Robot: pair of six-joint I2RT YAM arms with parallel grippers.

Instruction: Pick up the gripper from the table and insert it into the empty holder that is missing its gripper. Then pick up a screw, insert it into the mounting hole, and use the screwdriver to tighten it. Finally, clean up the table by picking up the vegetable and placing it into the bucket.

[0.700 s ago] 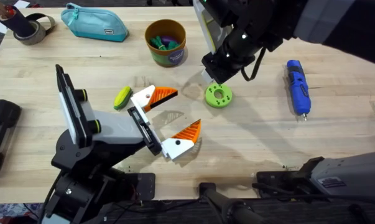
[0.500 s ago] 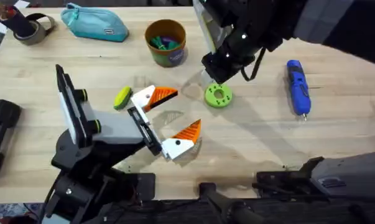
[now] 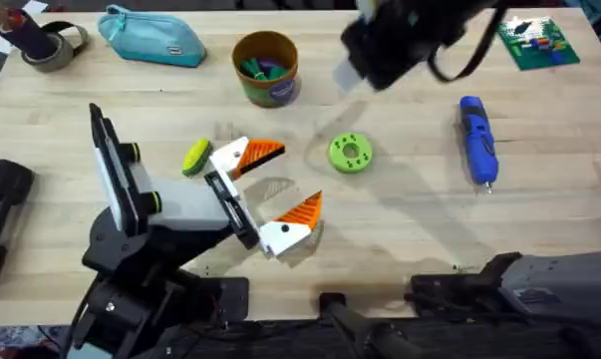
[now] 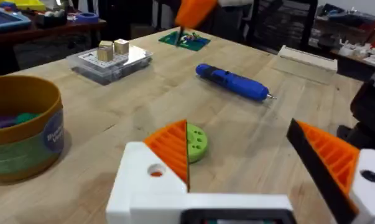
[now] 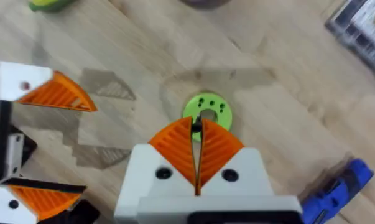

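The right claw (image 5: pixel 196 127) hangs high above the desk (image 3: pixel 420 219) with its orange tips pressed together. A small dark speck sits at the very tips. It may be a screw, but I cannot tell. Straight below the right claw lies the lime-green ring (image 5: pixel 206 111). The right arm (image 3: pixel 400 40) shows as a dark blur near the far edge of the desk.

The left claw (image 3: pixel 295 178) is spread wide. Both of its white-and-orange fingers (image 3: pixel 242 155) sit on the black holder (image 3: pixel 230 204), so the finger-fitting step looks done, though I cannot say which of the two was the loose one. Each white base carries a small round mounting hole (image 4: pixel 155 170).

The coming move, as I judge it, turns on the line from the right claw to those holes. They lie beyond the ring, toward the left arm's side, and lower than the right claw. The holes face up out of the flat of each base, so a screw would have to come down roughly square to that face. The right claw is the one placed to do it, since the left claw is itself the fixture.

The screwdriver (image 3: pixel 477 140) lies on the other side of the right claw from the holder, well apart. Its long axis runs near-to-far across the desk and its metal tip points toward the arm bases. The vegetable (image 3: pixel 195 157) rests just beside the left claw's farther finger. The bucket (image 3: pixel 265 68) stands beyond it.
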